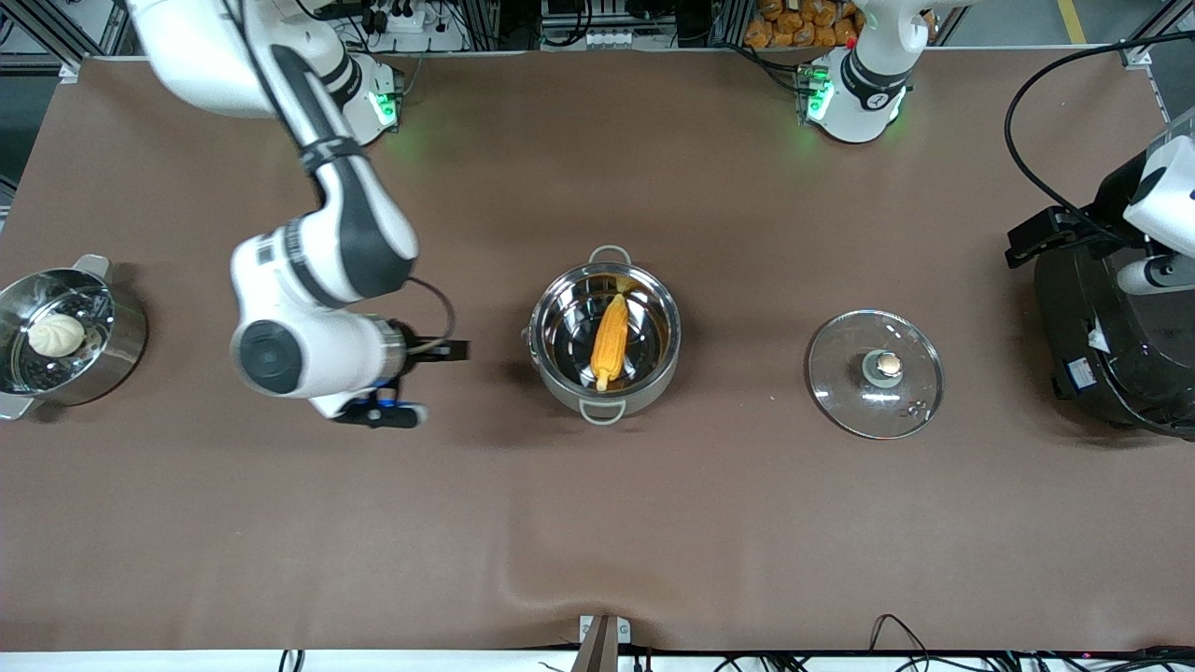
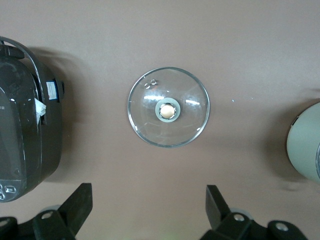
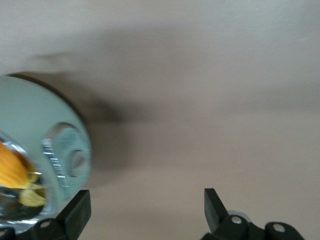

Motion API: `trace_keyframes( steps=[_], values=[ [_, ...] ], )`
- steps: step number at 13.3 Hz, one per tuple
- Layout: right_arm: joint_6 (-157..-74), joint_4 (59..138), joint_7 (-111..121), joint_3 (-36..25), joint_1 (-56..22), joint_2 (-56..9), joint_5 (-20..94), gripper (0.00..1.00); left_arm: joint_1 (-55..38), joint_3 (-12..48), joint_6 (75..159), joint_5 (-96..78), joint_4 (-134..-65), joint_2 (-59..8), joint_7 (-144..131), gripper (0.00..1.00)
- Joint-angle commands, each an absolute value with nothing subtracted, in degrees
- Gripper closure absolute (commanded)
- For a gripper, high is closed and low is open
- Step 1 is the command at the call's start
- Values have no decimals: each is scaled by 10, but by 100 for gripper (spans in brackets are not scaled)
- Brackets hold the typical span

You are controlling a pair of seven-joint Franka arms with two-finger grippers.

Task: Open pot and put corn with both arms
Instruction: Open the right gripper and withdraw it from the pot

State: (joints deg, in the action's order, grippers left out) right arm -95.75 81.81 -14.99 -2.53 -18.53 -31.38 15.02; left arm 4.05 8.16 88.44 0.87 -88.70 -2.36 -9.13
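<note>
The shiny steel pot [image 1: 653, 373] stands uncovered at the table's middle. The yellow corn [image 1: 611, 341] lies inside it. The glass lid [image 1: 845, 392] with its copper knob [image 1: 888, 363] lies flat on the table, beside the pot toward the left arm's end. My right gripper [image 1: 411, 383] is open and empty over bare table beside the pot, toward the right arm's end. Its wrist view [image 3: 146, 200] shows the pot's wall [image 3: 45, 130] and the corn's end [image 3: 12, 170]. My left gripper [image 2: 148, 195] is open and empty, high over the lid [image 2: 145, 120]; the pot's edge [image 2: 305, 150] also shows there.
A big black rice cooker [image 1: 1120, 345] stands at the left arm's end, also in the left wrist view [image 2: 25, 125]. A steel steamer pot [image 1: 121, 345] with a white bun [image 1: 56, 334] stands at the right arm's end. Brown cloth covers the table.
</note>
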Motion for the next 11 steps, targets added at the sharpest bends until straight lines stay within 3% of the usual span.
trace_keyframes(
  steps=[1,5,7,11],
  values=[
    [-962,913,-43,-13,-100,-237,143,0,41,84,879,-1,-904,-8,-78,0],
    [-960,945,53,-15,-11,-172,97,0,38,87,875,-1,-904,-1,-77,0],
    [-945,946,50,-15,-5,-120,38,0,37,86,872,0,-899,-5,-77,0],
    [-909,945,47,-12,10,-42,25,0,38,87,872,0,-900,-6,-77,0]
  ],
)
